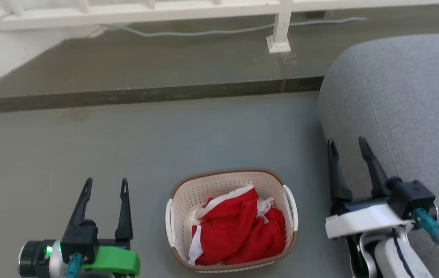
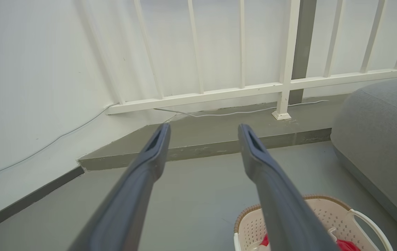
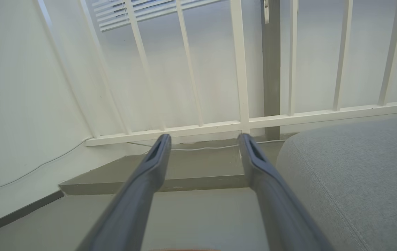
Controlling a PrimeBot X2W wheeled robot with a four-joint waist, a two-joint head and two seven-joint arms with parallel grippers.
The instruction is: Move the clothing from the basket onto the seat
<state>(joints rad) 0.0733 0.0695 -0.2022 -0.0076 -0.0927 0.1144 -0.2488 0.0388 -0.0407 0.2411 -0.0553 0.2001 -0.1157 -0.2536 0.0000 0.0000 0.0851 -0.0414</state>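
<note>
The cream basket with a brown rim sits on the grey floor at the bottom centre of the head view. Crumpled red clothing with white panels lies inside it. The basket's rim and a bit of red cloth also show at the lower right of the left wrist view. The big grey seat rises at the right, seen too as the seat and the seat. My left gripper hangs open left of the basket, empty. My right gripper is open beside the seat's edge, empty.
A raised concrete step crosses the floor behind the basket. A white railing with a post stands on it, and a pale cable runs along its base. A white wall closes the left side.
</note>
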